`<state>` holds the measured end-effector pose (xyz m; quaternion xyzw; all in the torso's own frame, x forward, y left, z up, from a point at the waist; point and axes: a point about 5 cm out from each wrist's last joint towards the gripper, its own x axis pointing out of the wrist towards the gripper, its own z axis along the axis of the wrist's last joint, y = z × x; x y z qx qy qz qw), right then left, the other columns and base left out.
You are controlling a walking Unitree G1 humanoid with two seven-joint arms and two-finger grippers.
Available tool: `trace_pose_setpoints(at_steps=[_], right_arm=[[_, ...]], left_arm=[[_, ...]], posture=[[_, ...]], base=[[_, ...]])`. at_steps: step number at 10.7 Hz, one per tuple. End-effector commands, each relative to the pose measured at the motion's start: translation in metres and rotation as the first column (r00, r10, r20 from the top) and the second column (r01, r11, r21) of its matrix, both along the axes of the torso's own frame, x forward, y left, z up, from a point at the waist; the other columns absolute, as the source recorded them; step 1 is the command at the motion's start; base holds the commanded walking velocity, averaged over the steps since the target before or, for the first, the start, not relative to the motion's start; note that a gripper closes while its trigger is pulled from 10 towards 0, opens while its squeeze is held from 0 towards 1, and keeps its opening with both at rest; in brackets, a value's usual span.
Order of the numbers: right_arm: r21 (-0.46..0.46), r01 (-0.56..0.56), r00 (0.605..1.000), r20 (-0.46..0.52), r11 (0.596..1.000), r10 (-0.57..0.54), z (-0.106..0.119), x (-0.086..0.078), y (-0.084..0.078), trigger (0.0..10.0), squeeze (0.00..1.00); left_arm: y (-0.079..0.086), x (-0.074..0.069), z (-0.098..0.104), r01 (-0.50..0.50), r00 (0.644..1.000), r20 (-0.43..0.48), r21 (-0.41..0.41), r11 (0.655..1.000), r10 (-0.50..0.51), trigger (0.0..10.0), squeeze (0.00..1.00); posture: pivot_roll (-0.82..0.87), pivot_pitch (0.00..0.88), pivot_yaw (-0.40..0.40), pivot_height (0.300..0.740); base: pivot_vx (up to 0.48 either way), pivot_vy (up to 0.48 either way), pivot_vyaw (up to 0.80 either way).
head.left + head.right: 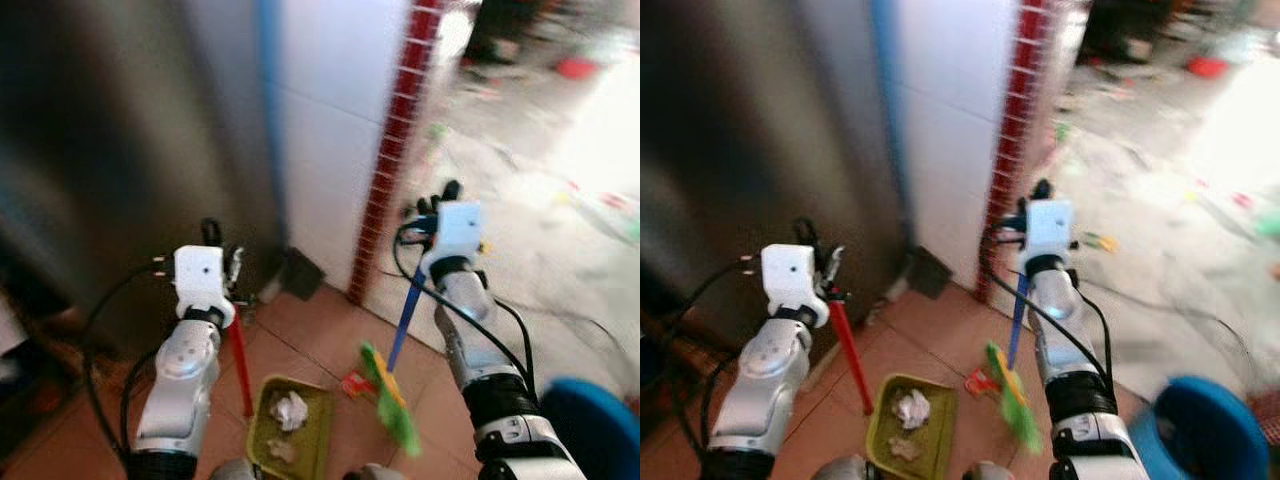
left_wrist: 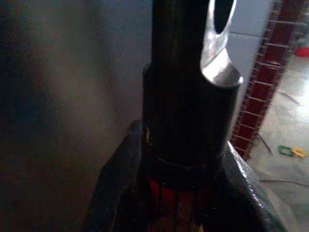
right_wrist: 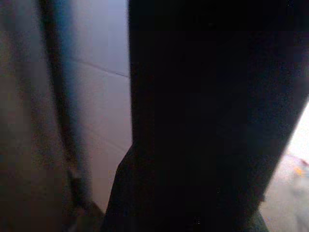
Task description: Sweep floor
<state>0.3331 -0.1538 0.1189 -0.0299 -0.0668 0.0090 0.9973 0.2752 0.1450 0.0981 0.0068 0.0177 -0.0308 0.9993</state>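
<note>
My left gripper [image 1: 218, 243] is shut on the top of a red dustpan handle [image 1: 241, 365]. In the left wrist view the handle's black end cap [image 2: 188, 121] sits between the fingers. The yellow-green dustpan [image 1: 318, 432] rests on the terracotta tiles below and holds crumpled white paper [image 1: 290, 409]. My right gripper [image 1: 437, 206] is shut on a blue broom handle [image 1: 405, 314]. The broom's green bristles [image 1: 393, 402] touch the floor just right of the pan. A small red scrap [image 1: 353, 383] lies between the bristles and the pan.
A dark metal door [image 1: 120, 150] stands at the left, then a white tiled wall [image 1: 330, 130] and a red brick column [image 1: 396, 140]. A black object [image 1: 299, 272] leans at the wall's base. A blue bucket [image 1: 596, 420] stands at the right. Litter lies on the grey concrete [image 1: 560, 200].
</note>
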Motion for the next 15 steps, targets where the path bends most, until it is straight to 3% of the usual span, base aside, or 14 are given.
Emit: trace_pose_setpoints(at_steps=[1, 2, 8, 15], right_arm=[[0.023, 0.022, 0.999, -0.042, 0.999, -0.021, -0.011, -0.003, -0.001, 10.0, 0.00], [0.013, 0.001, 1.000, -0.016, 1.000, -0.001, -0.005, -0.003, 0.004, 10.0, 0.00], [0.019, -0.011, 1.000, -0.019, 1.000, 0.011, -0.003, -0.004, 0.002, 10.0, 0.00], [-0.003, -0.014, 1.000, -0.009, 1.000, 0.014, 0.000, -0.004, -0.002, 10.0, 0.00]], left_arm=[[0.001, 0.001, 0.013, 0.004, 0.999, 0.039, -0.007, 1.000, -0.004, 10.0, 0.00], [0.002, -0.001, 0.012, 0.032, 0.999, 0.040, 0.024, 0.999, -0.033, 10.0, 0.00], [-0.023, -0.008, 0.020, 0.170, 0.985, 0.040, -0.032, 0.985, -0.169, 10.0, 0.00], [-0.025, -0.008, 0.022, 0.193, 0.981, 0.033, -0.051, 0.980, -0.192, 10.0, 0.00]], posture=[[-0.02, 0.000, 0.018, 0.740], [-0.02, 0.000, 0.005, 0.740], [-0.03, 0.000, -0.017, 0.740], [-0.04, 0.000, -0.018, 0.740]], base=[[0.000, 0.000, -0.80], [0.000, 0.000, -0.80], [0.000, 0.000, -0.80], [0.000, -0.368, -0.80]])
